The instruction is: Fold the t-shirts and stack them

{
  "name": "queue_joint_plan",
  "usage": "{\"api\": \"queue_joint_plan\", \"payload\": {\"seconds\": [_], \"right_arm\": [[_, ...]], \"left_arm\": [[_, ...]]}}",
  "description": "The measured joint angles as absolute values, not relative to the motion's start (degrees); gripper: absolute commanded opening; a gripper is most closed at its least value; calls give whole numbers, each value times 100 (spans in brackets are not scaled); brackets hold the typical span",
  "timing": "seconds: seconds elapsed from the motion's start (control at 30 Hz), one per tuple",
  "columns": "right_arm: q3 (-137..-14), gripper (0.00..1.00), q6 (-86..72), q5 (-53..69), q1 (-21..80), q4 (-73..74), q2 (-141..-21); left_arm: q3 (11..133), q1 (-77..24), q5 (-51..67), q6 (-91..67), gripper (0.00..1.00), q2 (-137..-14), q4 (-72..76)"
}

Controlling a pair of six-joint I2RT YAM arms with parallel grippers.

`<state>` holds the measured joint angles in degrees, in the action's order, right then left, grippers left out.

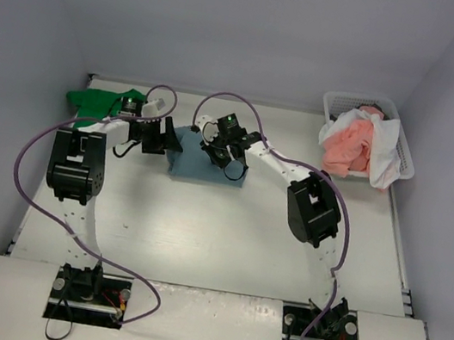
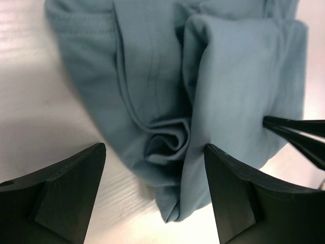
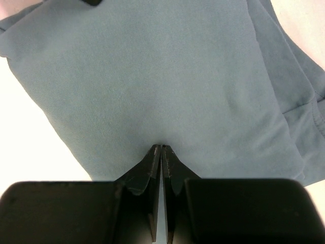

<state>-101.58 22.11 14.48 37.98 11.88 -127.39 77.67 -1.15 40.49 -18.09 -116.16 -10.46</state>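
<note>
On the white tabletop [image 1: 199,235] the folded blue-grey cloth t-shirt [image 3: 152,76] lies mid-table between both arms; right gripper [image 3: 161,148] closed, tips on its top layer, left gripper [image 2: 152,150] spread wide astride its bunched edge

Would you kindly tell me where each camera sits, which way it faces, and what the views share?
Top external: above and behind the bases, looking down on the table; left arm and right arm show whole.
Left wrist: on the left arm, facing down at the rumpled edge of the blue t-shirt; left gripper open.
Right wrist: on the right arm, facing down at smooth blue cloth; right gripper shut against it.
Shared: all three show the blue t-shirt; the left wrist view also catches the right gripper's tips.
</note>
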Motion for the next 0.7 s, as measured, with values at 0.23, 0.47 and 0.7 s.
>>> {"api": "queue_joint_plan", "payload": {"seconds": [0.23, 0.47, 0.7], "right_arm": [[-10049, 2, 2211, 1448, 3795, 1094, -12737], [-10049, 2, 2211, 1452, 3795, 1092, -12737], [-10049, 2, 2209, 1494, 3795, 1092, -12737]], "left_arm": [[7767, -89, 4969, -2517, 74, -12014, -43], [7883, -126, 5367, -2842, 75, -12213, 167], [8020, -451, 5231, -2825, 75, -12252, -16]]}}
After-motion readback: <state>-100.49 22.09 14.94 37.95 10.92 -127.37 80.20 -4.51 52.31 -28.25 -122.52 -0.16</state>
